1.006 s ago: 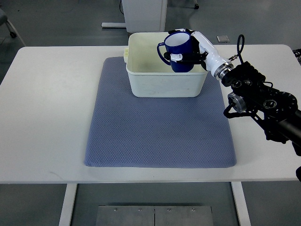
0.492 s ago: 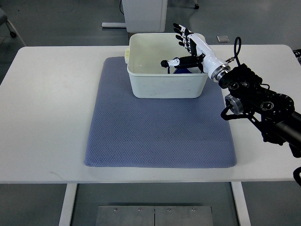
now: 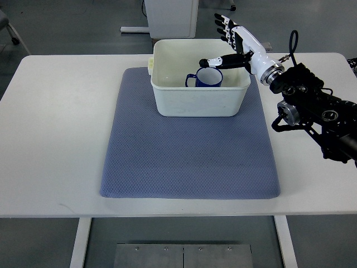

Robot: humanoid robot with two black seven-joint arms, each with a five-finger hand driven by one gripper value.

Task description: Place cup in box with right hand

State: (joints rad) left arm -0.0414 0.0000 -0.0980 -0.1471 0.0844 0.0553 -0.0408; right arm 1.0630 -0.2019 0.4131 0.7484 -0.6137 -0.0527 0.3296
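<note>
Partly hidden: cup point(image 3: 207, 78) base, behind box point(image 3: 198, 99) wall.

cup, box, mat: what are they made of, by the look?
Cup: likely enamelled metal or glazed ceramic; glossy blue, white inside.
Box: probably plastic; matte off-white, rounded moulded rim.
Mat: seemingly fabric or foam; grey-blue, fine woven texture.

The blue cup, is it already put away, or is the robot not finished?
Done: the blue cup stands upright inside the white box. The right hand is open above the box's far right corner, holding nothing. All that looks left is pulling the arm away.
</note>
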